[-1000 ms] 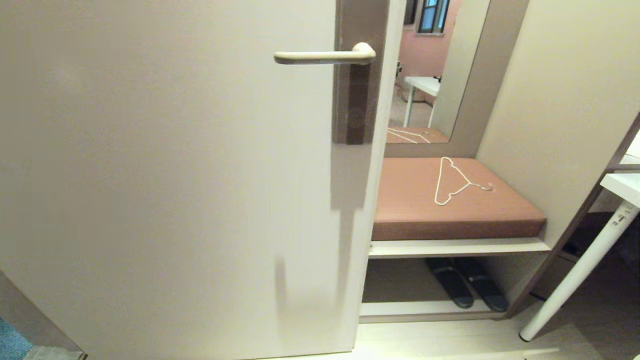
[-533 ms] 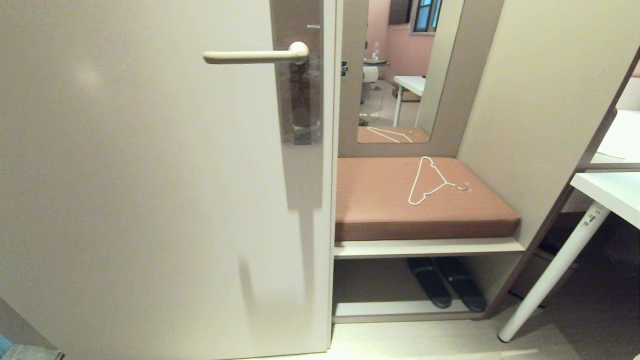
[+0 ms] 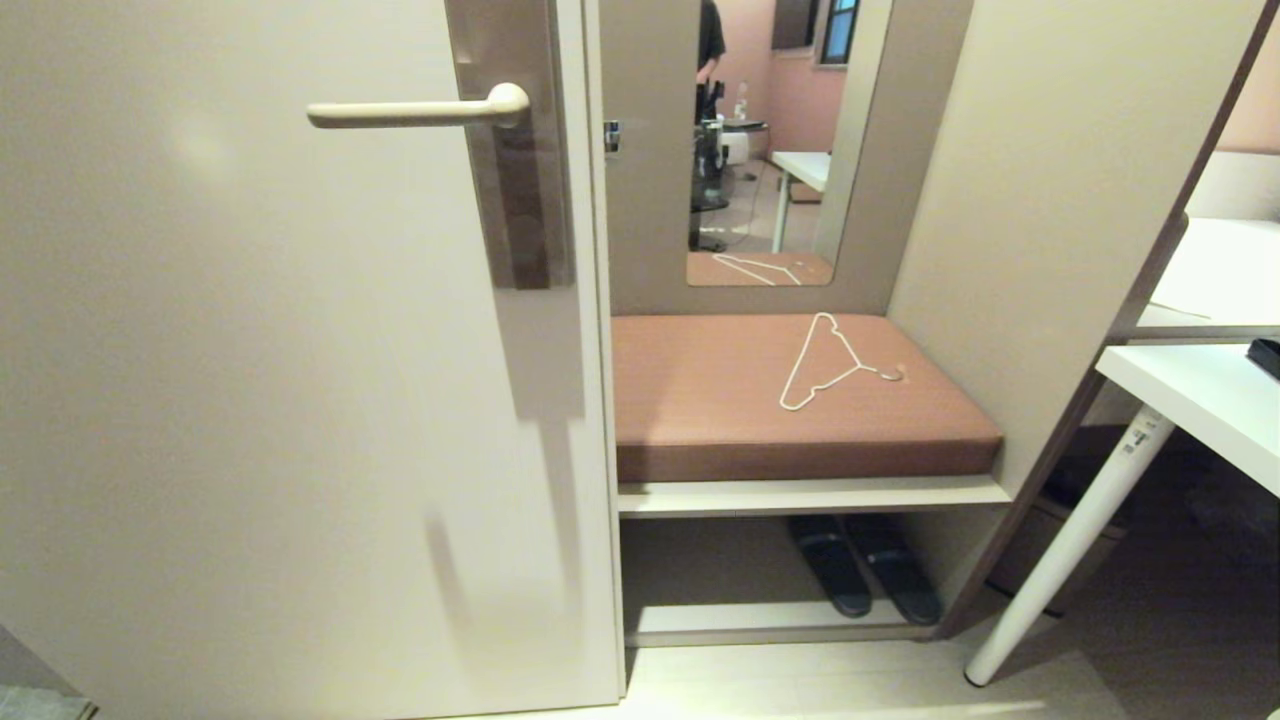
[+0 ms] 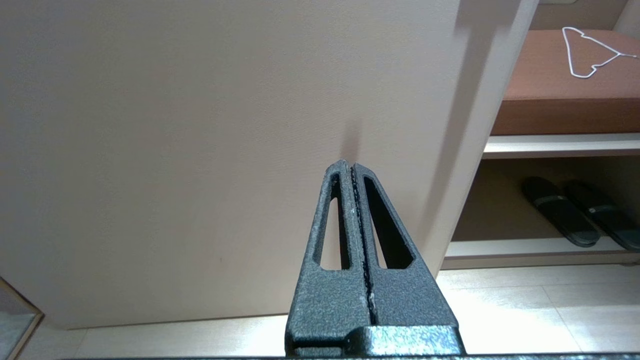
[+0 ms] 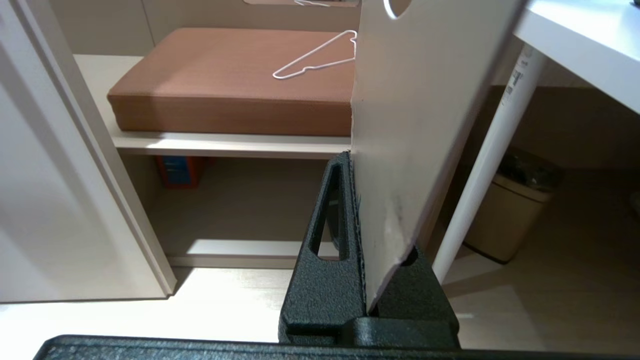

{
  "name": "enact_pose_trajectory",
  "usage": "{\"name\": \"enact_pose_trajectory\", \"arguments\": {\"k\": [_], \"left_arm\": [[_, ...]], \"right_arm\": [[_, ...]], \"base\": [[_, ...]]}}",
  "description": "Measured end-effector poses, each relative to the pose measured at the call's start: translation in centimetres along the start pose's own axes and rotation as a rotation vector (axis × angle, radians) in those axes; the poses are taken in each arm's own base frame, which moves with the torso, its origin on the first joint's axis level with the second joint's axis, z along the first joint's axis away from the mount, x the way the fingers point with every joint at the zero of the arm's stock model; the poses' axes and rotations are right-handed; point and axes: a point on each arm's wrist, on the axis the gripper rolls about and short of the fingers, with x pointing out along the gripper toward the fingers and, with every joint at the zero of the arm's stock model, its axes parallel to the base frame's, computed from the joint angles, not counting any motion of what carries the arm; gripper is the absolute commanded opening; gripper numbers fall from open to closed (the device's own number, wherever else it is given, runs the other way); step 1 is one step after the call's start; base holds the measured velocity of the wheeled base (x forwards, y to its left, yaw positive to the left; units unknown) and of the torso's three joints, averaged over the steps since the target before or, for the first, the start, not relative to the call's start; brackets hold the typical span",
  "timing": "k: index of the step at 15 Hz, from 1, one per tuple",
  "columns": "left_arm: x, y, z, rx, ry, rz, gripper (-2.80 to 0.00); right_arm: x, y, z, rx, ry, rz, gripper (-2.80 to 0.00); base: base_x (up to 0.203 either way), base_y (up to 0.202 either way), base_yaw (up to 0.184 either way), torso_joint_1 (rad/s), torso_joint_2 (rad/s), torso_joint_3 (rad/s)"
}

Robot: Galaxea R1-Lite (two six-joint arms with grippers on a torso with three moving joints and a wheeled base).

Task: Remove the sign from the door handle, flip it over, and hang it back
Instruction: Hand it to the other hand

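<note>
The door handle [image 3: 415, 112] is a cream lever on a brownish plate [image 3: 520, 200], high on the pale door [image 3: 250, 380]. Nothing hangs on it. The sign [image 5: 420, 100] appears only in the right wrist view. It is a flat white card standing up from my right gripper [image 5: 352, 157], which is shut on its lower end. The edge of its oval hole shows at the top. My left gripper [image 4: 350, 165] is shut and empty, low in front of the door's lower part. Neither gripper shows in the head view.
Right of the door is a bench with a brown cushion [image 3: 720, 400] and a white wire hanger [image 3: 830, 365] on it. Dark slippers [image 3: 860, 575] lie on the shelf below. A white table with a slanted leg [image 3: 1060, 540] and a bin [image 5: 510, 210] stand at the right. The mirror [image 3: 760, 150] reflects a person.
The whole head view has shifted left, so the camera has swung right: door and handle sit further left, and more of the bench and table shows. The handle stays bare.
</note>
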Motion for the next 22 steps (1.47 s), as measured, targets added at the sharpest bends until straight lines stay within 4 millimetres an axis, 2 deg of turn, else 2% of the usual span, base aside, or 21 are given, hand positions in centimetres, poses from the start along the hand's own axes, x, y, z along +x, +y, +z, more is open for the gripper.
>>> {"name": "enact_pose_trajectory", "arguments": {"k": [22], "left_arm": [[0.00, 0.00, 0.01, -0.002, -0.001, 0.000, -2.80]], "right_arm": [[0.00, 0.00, -0.02, -0.007, 0.002, 0.003, -2.80]], "base": [[0.000, 0.000, 0.000, 0.000, 0.00, 0.000]]}}
